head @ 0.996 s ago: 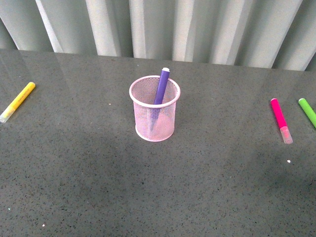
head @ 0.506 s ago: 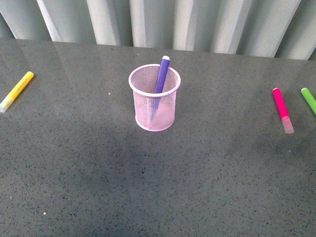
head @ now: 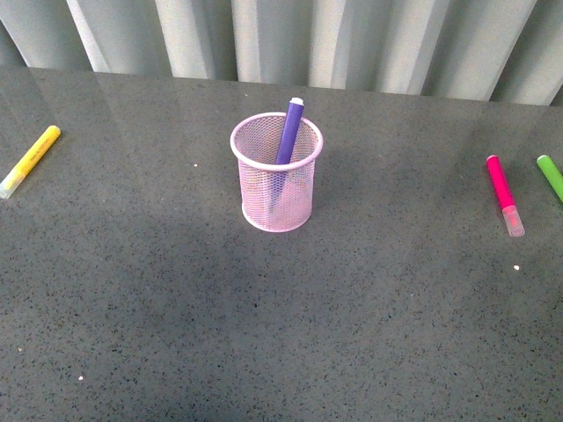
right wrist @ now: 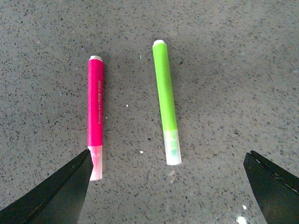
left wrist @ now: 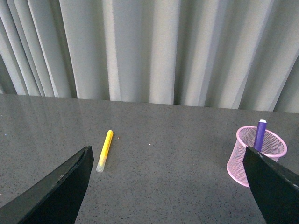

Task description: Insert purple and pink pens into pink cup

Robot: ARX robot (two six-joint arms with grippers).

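The pink cup [head: 276,172] stands upright mid-table with the purple pen [head: 288,132] leaning inside it, tip above the rim. The pink pen [head: 503,193] lies flat on the table at the right, pale cap toward me. In the right wrist view the pink pen [right wrist: 96,115] and a green marker [right wrist: 166,100] lie side by side under my open right gripper [right wrist: 168,186], the pink pen's cap beside one fingertip. My left gripper [left wrist: 170,186] is open over bare table, with the pink cup [left wrist: 259,154] and purple pen [left wrist: 260,134] by one finger. Neither arm shows in the front view.
A yellow marker [head: 30,160] lies at the table's far left, also the yellow marker [left wrist: 104,150] in the left wrist view. The green marker [head: 552,178] sits at the right edge just beyond the pink pen. Pale curtains [head: 290,40] hang behind the dark speckled table [head: 264,334].
The front view has shifted slightly: everything sits a little higher in the picture than one second ago. The cup and the pens have not moved on the table.
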